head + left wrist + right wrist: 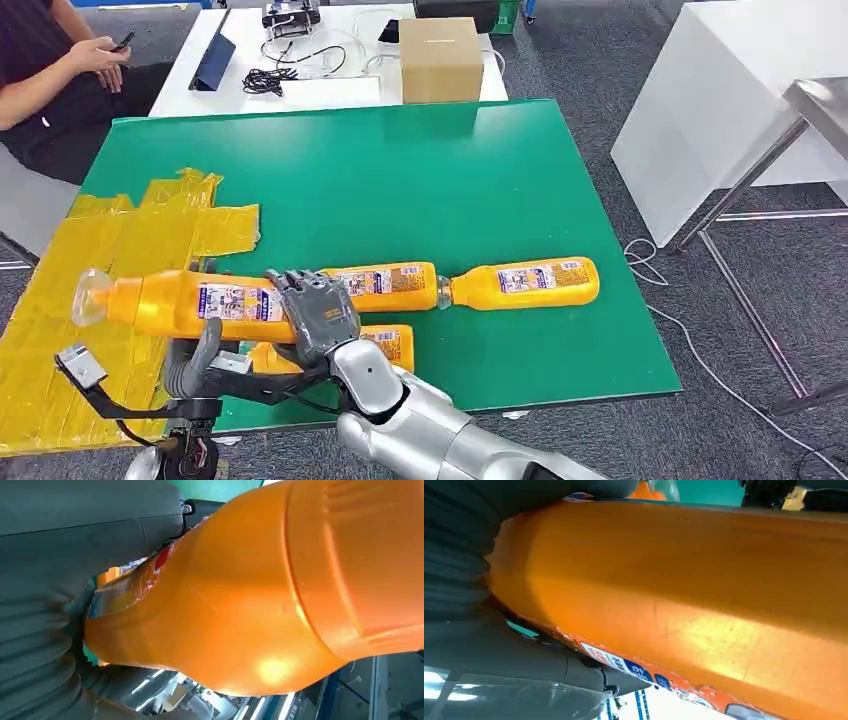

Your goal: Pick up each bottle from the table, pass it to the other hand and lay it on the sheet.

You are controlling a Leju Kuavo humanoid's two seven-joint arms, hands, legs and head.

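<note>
A glossy orange plastic bottle (190, 302) — its label print unreadable — is clasped by both the right robot hand (318, 315) and the left robot hand (205, 362), above the crinkled yellow sheet (90, 290).

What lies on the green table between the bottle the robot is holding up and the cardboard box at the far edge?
Between the held bottle and the cardboard box, the head view shows bare green table.

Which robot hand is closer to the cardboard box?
Right. The right hand grips the lifted bottle below the box; the left hand is higher and further left.
</note>
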